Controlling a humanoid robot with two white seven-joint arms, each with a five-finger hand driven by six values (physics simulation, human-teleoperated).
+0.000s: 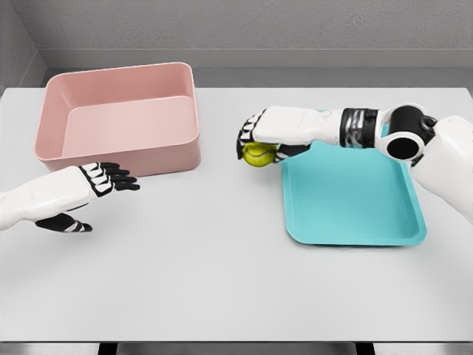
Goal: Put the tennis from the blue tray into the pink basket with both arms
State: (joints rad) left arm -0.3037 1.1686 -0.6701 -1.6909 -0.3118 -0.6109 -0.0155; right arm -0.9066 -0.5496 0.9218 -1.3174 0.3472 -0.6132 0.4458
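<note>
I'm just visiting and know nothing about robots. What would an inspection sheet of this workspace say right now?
Surface: white table, flat.
Job's things: tennis ball held just past the blue tray near its left edge; pink basket at back left, nothing seen inside.
Clutter: nothing seen.
Hands: right hand curled on the ball; left hand open, in front of the basket.
Cables: nothing seen.
Surroundings: grey wall behind.

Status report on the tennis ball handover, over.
Right robot hand shut on tennis ball, left of the blue tray. Left robot hand open beside pink basket. Path clear.
</note>
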